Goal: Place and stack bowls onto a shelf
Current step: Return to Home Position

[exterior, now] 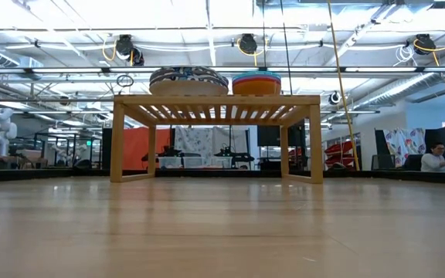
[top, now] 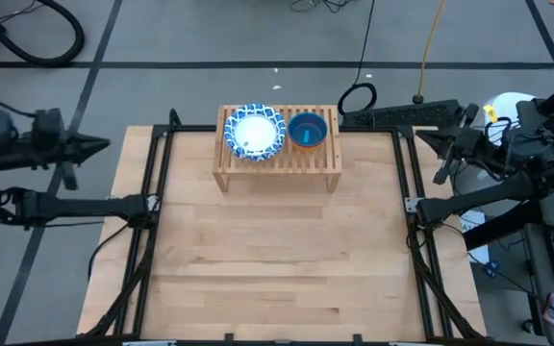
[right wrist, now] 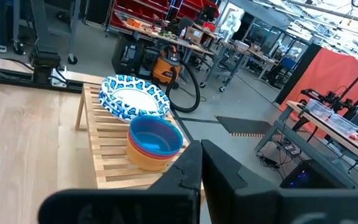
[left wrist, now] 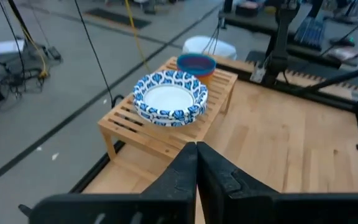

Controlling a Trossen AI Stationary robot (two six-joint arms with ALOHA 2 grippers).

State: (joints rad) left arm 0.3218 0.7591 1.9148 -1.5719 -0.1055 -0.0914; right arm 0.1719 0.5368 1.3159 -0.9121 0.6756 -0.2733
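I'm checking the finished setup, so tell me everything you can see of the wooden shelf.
The shelf is a low rack of light wood: slatted top, thin corner legs. It stands upright at the far edge of the table. On it sit two stacks, side by side: blue-patterned dishes toward the left arm, plain bowls, a blue one uppermost, toward the right. Left gripper hangs beyond the table's left side and right gripper over its right edge, both clear of the shelf.

high: straight down | low: tabletop level | wrists: oblique | shared: shelf (top: 277,171)
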